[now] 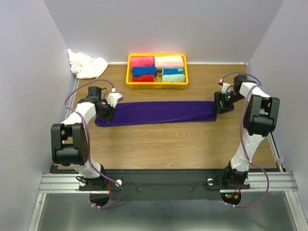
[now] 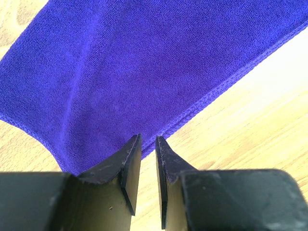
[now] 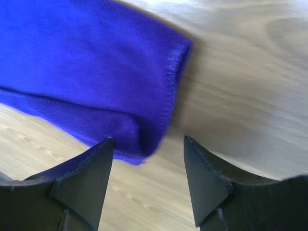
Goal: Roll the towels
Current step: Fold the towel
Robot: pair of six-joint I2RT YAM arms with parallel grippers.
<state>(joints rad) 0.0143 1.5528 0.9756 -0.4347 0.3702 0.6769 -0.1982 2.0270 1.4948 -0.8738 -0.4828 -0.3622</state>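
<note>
The purple towel [image 1: 159, 113] lies spread as a long strip across the middle of the table. My left gripper [image 1: 107, 113] is down at its left end. In the left wrist view the fingers stand only narrowly apart, with the towel's hem [image 2: 192, 108] just beyond the tips of the gripper [image 2: 148, 137]. My right gripper [image 1: 221, 105] is at the towel's right end. In the right wrist view it [image 3: 148, 139] is open wide, and the folded towel corner [image 3: 139, 139] lies loose between and ahead of the fingers. The white towel [image 1: 86, 65] sits crumpled at the back left corner.
A yellow basket [image 1: 128, 72] at the back centre holds several rolled towels in pink, red, blue and teal. Walls close in the table on the left, right and back. Bare wood lies in front of the purple strip.
</note>
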